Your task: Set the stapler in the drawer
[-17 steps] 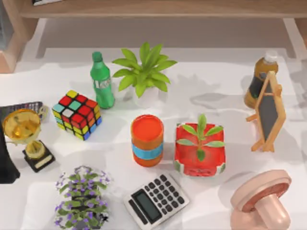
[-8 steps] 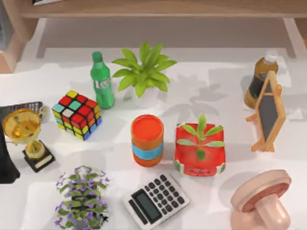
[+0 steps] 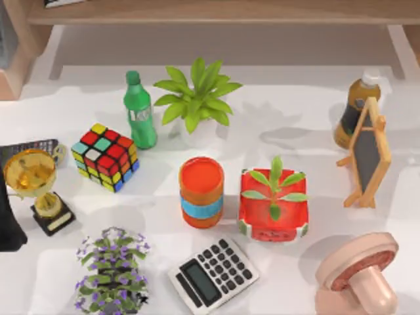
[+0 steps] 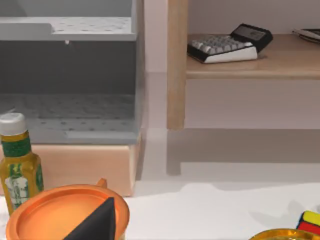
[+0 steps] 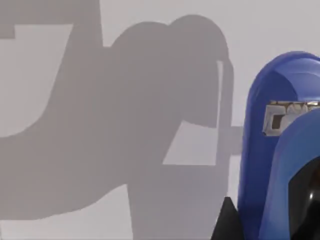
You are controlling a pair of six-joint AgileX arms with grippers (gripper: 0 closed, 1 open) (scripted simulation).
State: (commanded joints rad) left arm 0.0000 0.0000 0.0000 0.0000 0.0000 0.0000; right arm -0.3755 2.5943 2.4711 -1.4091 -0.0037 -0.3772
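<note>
The right hand [image 5: 228, 221] is showing as a dark wedge at the edge of the right wrist view, just beside the stapler [image 5: 280, 150]. Whether this hand is wide, narrow or holding the stapler cannot be told. The stapler is looming close to that camera, its bright-blue rounded end facing a pale surface crossed by grey shadows, with a dark inset part and a small metal piece showing on it. Where it is sitting on the tabletop [image 3: 295, 125] cannot be told.

The left hand [image 4: 95, 221] is appearing as a dark wedge in the left wrist view, over the orange container [image 4: 65, 215]; its state cannot be told either. Beyond it, a yellow-brown bottle [image 4: 17, 165] is standing upright. Behind the bottle, a grey open compartment [image 4: 70, 75] is resting on a wooden base beside a wooden shelf [image 4: 250, 65] carrying a dark calculator [image 4: 230, 44].

In the top view, the orange container is standing near the middle, just beside a red planter [image 3: 273, 203]. A grey calculator [image 3: 213, 274] is lying at the near edge, between a purple flowering plant [image 3: 113, 269] and a pink mushroom-shaped object [image 3: 357, 272]. A colour cube [image 3: 105, 156], a green bottle [image 3: 139, 111] and a gold trophy [image 3: 33, 180] are occupying the left side, and a small easel board [image 3: 367, 154] is standing at the right.
</note>
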